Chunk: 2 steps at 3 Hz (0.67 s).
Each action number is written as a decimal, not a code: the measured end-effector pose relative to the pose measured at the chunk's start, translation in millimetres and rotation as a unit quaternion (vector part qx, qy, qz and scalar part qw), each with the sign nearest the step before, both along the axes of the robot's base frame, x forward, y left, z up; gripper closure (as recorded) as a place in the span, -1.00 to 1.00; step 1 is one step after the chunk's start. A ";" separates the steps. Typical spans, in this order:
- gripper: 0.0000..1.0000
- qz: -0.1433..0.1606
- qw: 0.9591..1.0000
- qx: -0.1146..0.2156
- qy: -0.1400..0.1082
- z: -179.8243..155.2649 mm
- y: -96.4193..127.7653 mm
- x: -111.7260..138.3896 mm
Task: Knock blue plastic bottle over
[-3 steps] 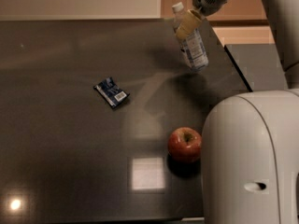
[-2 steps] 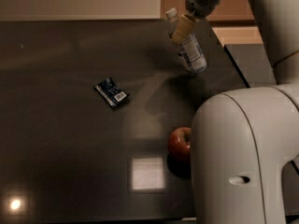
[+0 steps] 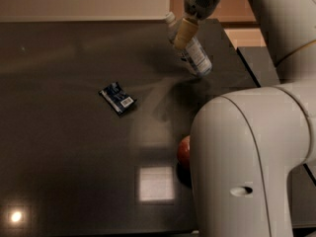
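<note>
The blue plastic bottle (image 3: 196, 57) is a small clear bottle with a white cap and a pale label. It leans steeply on the dark table (image 3: 64, 147) at the back right, cap toward the upper left, base toward the lower right. My gripper (image 3: 185, 35) comes down from the top edge and lies against the bottle's upper half, just below the cap. Its tan tip covers the bottle just above the label.
A flat dark-blue snack packet (image 3: 117, 98) lies left of centre. A red apple (image 3: 183, 152) sits front right, mostly hidden behind my large white arm link (image 3: 247, 162). The table's right edge (image 3: 243, 58) runs close past the bottle.
My gripper and the leaning bottle have shifted slightly left. The white arm link has swung further into view and now covers most of the apple.
</note>
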<state>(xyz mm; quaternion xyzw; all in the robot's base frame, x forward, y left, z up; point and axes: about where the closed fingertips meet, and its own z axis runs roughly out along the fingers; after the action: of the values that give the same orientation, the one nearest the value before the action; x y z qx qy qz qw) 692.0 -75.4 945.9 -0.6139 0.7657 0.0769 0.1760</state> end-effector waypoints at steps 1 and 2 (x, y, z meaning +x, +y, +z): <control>-0.27 0.054 0.998 -0.008 -0.005 -0.4 16.4 -7.0; -0.73 0.054 0.998 -0.002 -0.022 -1.3 21.5 2.9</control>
<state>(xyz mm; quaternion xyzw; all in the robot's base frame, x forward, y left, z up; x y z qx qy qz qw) 694.9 -53.9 944.7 -0.6561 0.7276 0.0718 0.1871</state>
